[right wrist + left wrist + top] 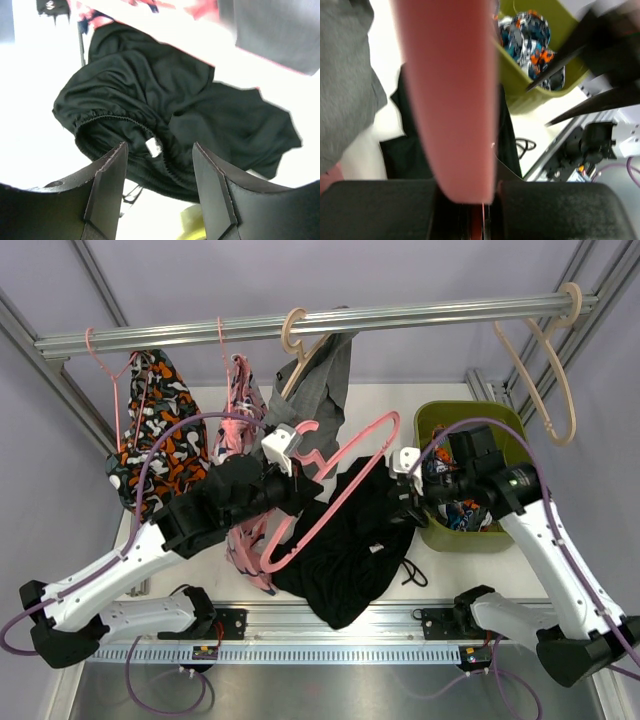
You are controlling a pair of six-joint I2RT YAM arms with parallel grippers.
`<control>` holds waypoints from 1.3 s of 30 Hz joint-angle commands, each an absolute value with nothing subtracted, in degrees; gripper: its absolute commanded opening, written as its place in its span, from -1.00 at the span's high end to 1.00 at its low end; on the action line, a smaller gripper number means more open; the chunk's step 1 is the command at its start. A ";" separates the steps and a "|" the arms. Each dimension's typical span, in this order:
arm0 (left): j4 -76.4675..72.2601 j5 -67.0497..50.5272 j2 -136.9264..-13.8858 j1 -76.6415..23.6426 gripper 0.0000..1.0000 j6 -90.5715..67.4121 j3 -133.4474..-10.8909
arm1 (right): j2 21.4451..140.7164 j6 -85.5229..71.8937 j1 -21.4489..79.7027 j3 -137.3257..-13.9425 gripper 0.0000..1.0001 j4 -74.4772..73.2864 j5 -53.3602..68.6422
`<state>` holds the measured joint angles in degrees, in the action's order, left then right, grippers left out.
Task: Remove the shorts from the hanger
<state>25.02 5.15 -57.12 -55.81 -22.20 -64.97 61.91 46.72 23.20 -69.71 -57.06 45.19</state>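
black shorts (350,560) crumpled flat on white table (445,575), centre, between the two arms. pink hanger (445,100) slants across their upper left; can't tell if it's still threaded through them. left gripper (470,200) jaws clamped on the hanger bar. right gripper (160,170) jaws apart, hovering over the waistband, holding nothing. grey shorts (325,380) and patterned shorts (160,435) hang from the metal rail (420,315). green bin (465,538) on the table at right, patterned cloth inside. bare beige hanger (571,302) at rail's right end. aluminium frame, lilac walls (400,270)
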 commanded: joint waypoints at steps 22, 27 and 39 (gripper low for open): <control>26.72 -19.86 -62.40 -56.60 1.00 -23.56 -67.32 | 66.97 78.58 23.64 -90.44 -0.16 -74.44 47.20; 26.46 -21.61 -62.67 -56.60 1.00 -23.47 -67.94 | 68.46 74.80 23.73 -86.93 -0.11 -69.97 46.76; 26.98 -22.77 -63.28 -56.60 1.00 -22.41 -68.99 | 72.86 74.44 23.73 -87.36 0.15 -73.99 50.97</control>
<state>30.35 -19.92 -63.22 -56.34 -22.96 -65.54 72.34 74.35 23.27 -86.91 -72.90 48.18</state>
